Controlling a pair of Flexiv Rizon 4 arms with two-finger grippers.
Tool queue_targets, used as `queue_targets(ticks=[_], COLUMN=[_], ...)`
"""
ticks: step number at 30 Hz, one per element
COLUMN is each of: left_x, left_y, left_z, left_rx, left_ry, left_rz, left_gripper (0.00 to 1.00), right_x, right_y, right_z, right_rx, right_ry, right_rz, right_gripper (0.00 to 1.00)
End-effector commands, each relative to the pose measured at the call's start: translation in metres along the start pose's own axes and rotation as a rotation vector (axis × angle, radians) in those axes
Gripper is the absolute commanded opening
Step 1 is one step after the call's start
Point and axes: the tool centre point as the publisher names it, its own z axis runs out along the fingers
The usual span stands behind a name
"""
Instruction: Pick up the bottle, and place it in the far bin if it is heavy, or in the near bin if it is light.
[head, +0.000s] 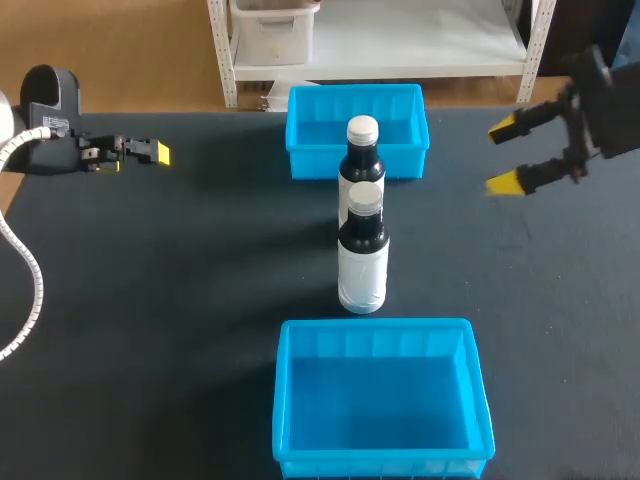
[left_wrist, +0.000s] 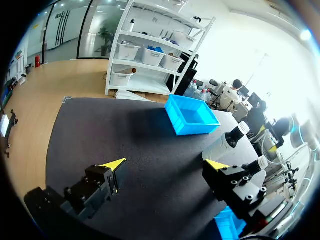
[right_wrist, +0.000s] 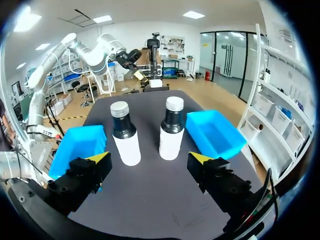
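Two dark bottles with white labels and white caps stand on the black table between two blue bins. The far bottle (head: 361, 160) (right_wrist: 171, 132) (left_wrist: 229, 142) is just in front of the far bin (head: 310, 158) (right_wrist: 216, 134) (left_wrist: 192, 119). The near bottle (head: 362, 255) (right_wrist: 125, 139) (left_wrist: 256, 165) stands behind the near bin (head: 300, 400) (right_wrist: 77, 146) (left_wrist: 227, 226). My right gripper (head: 508, 156) (right_wrist: 149, 159) hangs open at the table's right, facing both bottles from a distance. My left gripper (head: 140, 155) (left_wrist: 165, 165) is open at the far left, well away from them. Neither holds anything.
Both bins hold nothing. Bare black table (head: 180, 300) spreads to the left and right of the bottles. My left arm's white cable (head: 30, 290) curves along the left edge.
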Motion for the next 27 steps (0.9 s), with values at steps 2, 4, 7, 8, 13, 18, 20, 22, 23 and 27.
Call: queue_targets(ticks=[2,4,7,8,13,18,20,22,23,27], left_x=[0.000,0.000,0.000,0.000,0.000,0.000,0.000,0.000,0.000,0.000], left_y=[0.000,0.000,0.000,0.000,0.000,0.000,0.000,0.000,0.000,0.000], left_z=[0.000,0.000,0.000,0.000,0.000,0.000,0.000,0.000,0.000,0.000], left_rx=[0.000,0.000,0.000,0.000,0.000,0.000,0.000,0.000,0.000,0.000], left_ry=[0.000,0.000,0.000,0.000,0.000,0.000,0.000,0.000,0.000,0.000], left_rz=[0.000,0.000,0.000,0.000,0.000,0.000,0.000,0.000,0.000,0.000], left_gripper=[1.00,1.00,1.00,1.00,1.00,1.00,1.00,1.00,1.00,1.00], right_x=[-0.011,-0.013,-0.017,-0.017,-0.019,-0.019,-0.020,-0.021,-0.022,-0.023], right_y=[0.017,0.023,0.034,0.037,0.053,0.064,0.068,0.069,0.070,0.072], right_z=[0.027,0.033,0.044,0.047,0.071,0.092,0.100,0.107,0.110,0.119], right_rx=[-0.009,-0.033,-0.070,-0.082,-0.137,-0.174,-0.183,-0.192,-0.196,-0.208], right_ry=[0.007,0.001,-0.001,-0.003,0.006,0.024,0.030,0.029,0.029,0.026], right_rz=[-0.007,-0.007,-0.015,-0.017,-0.029,-0.043,-0.047,-0.048,-0.048,-0.048], right_gripper=[1.00,1.00,1.00,1.00,1.00,1.00,1.00,1.00,1.00,1.00])
